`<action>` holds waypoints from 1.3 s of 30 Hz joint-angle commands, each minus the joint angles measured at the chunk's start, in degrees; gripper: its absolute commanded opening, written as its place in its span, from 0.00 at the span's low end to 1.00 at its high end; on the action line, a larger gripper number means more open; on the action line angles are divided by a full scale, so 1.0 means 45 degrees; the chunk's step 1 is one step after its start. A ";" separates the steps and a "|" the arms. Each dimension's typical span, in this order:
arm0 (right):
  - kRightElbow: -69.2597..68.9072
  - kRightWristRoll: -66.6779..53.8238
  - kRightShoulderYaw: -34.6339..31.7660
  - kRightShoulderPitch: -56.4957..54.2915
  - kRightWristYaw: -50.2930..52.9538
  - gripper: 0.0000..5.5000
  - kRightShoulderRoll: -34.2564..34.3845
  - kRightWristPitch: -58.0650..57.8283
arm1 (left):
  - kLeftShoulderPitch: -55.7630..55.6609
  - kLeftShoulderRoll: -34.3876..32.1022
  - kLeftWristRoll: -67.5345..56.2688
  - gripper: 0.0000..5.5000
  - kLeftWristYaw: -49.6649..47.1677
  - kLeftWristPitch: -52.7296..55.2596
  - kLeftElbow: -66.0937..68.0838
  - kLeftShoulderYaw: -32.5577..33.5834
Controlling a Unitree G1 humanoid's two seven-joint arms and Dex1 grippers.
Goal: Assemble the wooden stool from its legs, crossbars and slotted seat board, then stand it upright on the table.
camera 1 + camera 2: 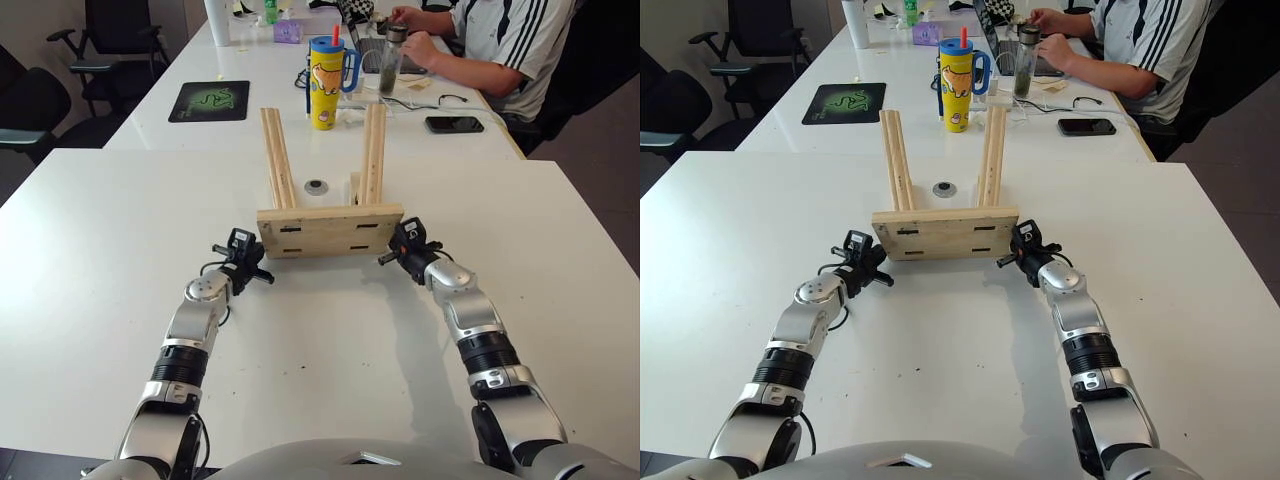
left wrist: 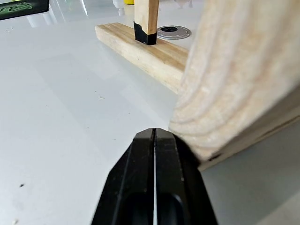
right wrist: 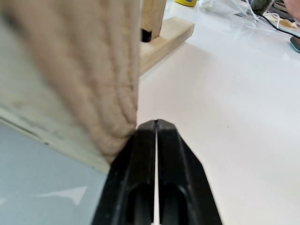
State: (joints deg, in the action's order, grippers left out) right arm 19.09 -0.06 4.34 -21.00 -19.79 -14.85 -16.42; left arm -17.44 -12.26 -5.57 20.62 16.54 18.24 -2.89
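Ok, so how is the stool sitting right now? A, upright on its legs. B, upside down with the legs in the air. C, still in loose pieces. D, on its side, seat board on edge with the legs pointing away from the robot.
D: the seat board stands on its edge on the table with its slotted face toward the robot, and the legs run level away from it.

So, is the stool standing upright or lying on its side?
On its side: the seat board stands on edge, and the legs lie flat along the table, pointing away.
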 commanded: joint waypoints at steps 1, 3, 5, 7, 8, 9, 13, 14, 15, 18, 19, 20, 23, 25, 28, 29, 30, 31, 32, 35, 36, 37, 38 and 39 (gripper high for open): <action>-0.2237 -0.0508 0.0666 -0.0647 -0.0396 0.00 0.1036 -0.0576 | -0.0948 0.0815 -0.0774 0.00 0.0779 0.0606 -0.2395 -0.0628; -0.3056 -0.0709 0.0614 -0.0898 -0.0384 0.00 0.1111 -0.1062 | -0.1406 0.0925 -0.1007 0.00 0.0657 0.1133 -0.3357 -0.0472; -0.3809 -0.0835 0.0546 -0.1173 -0.0396 0.00 0.1121 -0.1475 | -0.1861 0.0968 -0.1208 0.00 0.0540 0.1630 -0.4287 -0.0328; -0.4391 -0.0925 0.0420 -0.1438 -0.0382 0.00 0.1119 -0.1846 | -0.2182 0.1004 -0.1443 0.00 0.0437 0.2101 -0.4995 -0.0147; -0.4655 -0.1005 0.0315 -0.1627 -0.0365 0.00 0.1130 -0.2025 | -0.2274 0.1033 -0.1559 0.00 0.0370 0.2352 -0.5346 -0.0044; -0.4880 -0.1089 0.0202 -0.1827 -0.0339 0.00 0.1142 -0.2169 | -0.2341 0.1032 -0.1597 0.00 0.0333 0.2514 -0.5594 0.0005; -0.5729 -0.1340 -0.0342 -0.2824 -0.0138 0.00 0.1202 -0.2772 | -0.2654 0.1017 -0.1632 0.00 0.0248 0.2994 -0.6226 0.0074; -0.5885 -0.1366 -0.0418 -0.3002 -0.0137 0.00 0.1214 -0.2895 | -0.2727 0.1030 -0.1646 0.00 0.0191 0.3115 -0.6410 0.0108; -0.6031 -0.1391 -0.0477 -0.3141 -0.0136 0.00 0.1230 -0.2993 | -0.2799 0.1039 -0.1668 0.00 0.0150 0.3219 -0.6580 0.0135; -0.6349 -0.1438 -0.0588 -0.3367 -0.0123 0.00 0.1277 -0.3202 | -0.2992 0.1078 -0.1743 0.00 0.0053 0.3501 -0.6972 0.0208; -0.6452 -0.1462 -0.0631 -0.3442 -0.0100 0.00 0.1303 -0.3267 | -0.3045 0.1085 -0.1763 0.00 0.0030 0.3588 -0.7076 0.0222; -0.6540 -0.1498 -0.0675 -0.3514 -0.0083 0.00 0.1333 -0.3343 | -0.3081 0.1084 -0.1778 0.00 0.0003 0.3654 -0.7157 0.0226; -0.6646 -0.1477 -0.0690 -0.3587 -0.0100 0.00 0.1348 -0.3508 | -0.3233 0.1084 -0.1799 0.00 -0.0061 0.3804 -0.7418 0.0266; -0.6539 -0.1351 -0.0688 -0.3462 -0.0088 0.00 0.1287 -0.3519 | -0.3390 0.1118 -0.1864 0.00 -0.0138 0.3976 -0.7688 0.0346; -0.6627 -0.1465 -0.0962 -0.3575 0.0155 0.00 0.1434 -0.3493 | -0.3679 0.1160 -0.1945 0.00 -0.0204 0.4193 -0.8069 0.0446; -0.6645 -0.1512 -0.1039 -0.3676 0.0245 0.00 0.1496 -0.3485 | -0.3753 0.1169 -0.1960 0.00 -0.0218 0.4265 -0.8178 0.0462; -0.6631 -0.1533 -0.1086 -0.3764 0.0313 0.00 0.1536 -0.3466 | -0.3809 0.1151 -0.1921 0.00 -0.0211 0.4303 -0.8237 0.0439; -0.6594 -0.1530 -0.1125 -0.3832 0.0362 0.00 0.1561 -0.3459 | -0.3832 0.1153 -0.1910 0.00 -0.0201 0.4331 -0.8242 0.0444; -0.6533 -0.1495 -0.1152 -0.3884 0.0410 0.00 0.1569 -0.3447 | -0.3840 0.1130 -0.1887 0.00 -0.0187 0.4326 -0.8186 0.0460; -0.6241 -0.1470 -0.1278 -0.3981 0.0634 0.00 0.1527 -0.3450 | -0.3809 0.1046 -0.1981 0.00 -0.0246 0.4314 -0.8010 0.0552; -0.6096 -0.1427 -0.1260 -0.3952 0.0700 0.00 0.1484 -0.3431 | -0.3777 0.1029 -0.1984 0.00 -0.0291 0.4295 -0.7925 0.0557; -0.5942 -0.1356 -0.1197 -0.3878 0.0733 0.00 0.1432 -0.3372 | -0.3696 0.1023 -0.1986 0.00 -0.0318 0.4280 -0.7817 0.0547; -0.5807 -0.1296 -0.1134 -0.3777 0.0751 0.00 0.1381 -0.3297 | -0.3570 0.0991 -0.1972 0.00 -0.0323 0.4258 -0.7714 0.0512; -0.5666 -0.1224 -0.1092 -0.3623 0.0798 0.00 0.1319 -0.3235 | -0.3372 0.0903 -0.1899 0.00 -0.0329 0.4197 -0.7613 0.0446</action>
State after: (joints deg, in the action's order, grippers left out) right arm -7.88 -6.43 -0.91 -38.21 -16.79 -8.20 -31.45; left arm -34.67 -7.60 -14.73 19.30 35.55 -17.34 -0.43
